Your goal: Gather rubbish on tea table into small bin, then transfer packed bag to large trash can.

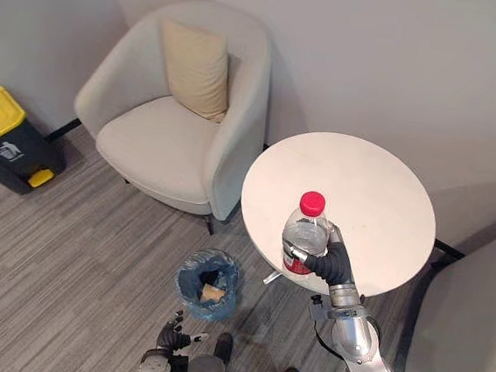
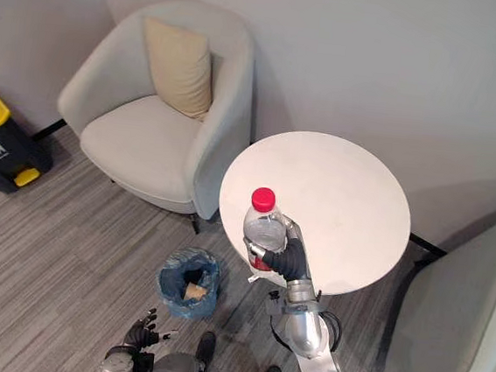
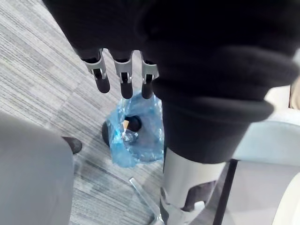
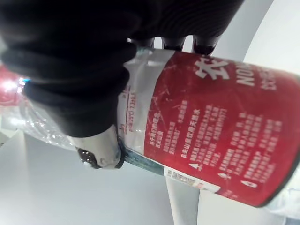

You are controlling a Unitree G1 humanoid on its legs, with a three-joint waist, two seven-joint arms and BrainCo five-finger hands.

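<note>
Gripped a clear plastic bottle in the right hand, with fingers and thumb curled tight round its red label. Kept it upright, red cap above the fingers. Held it at the near edge of the round white worktop, most of the top spreading away beyond the fingertips. Kept the bottle's base clear of the worktop.

Hung the left hand low, fingers straight and relaxed, open and empty.

Found the small bin on the grey floor just beyond the left fingertips, well below and to the left of the right fingers. Saw it lined with a crinkled blue bag, with a brown scrap and a few other bits inside.

Noted 1 pale armchair far past the left fingers, a beige cushion propped against its back. Spotted a black trash can with a yellow lid further left again, against the wall. Caught part of a 2nd pale chair to the right of the right fingers.
</note>
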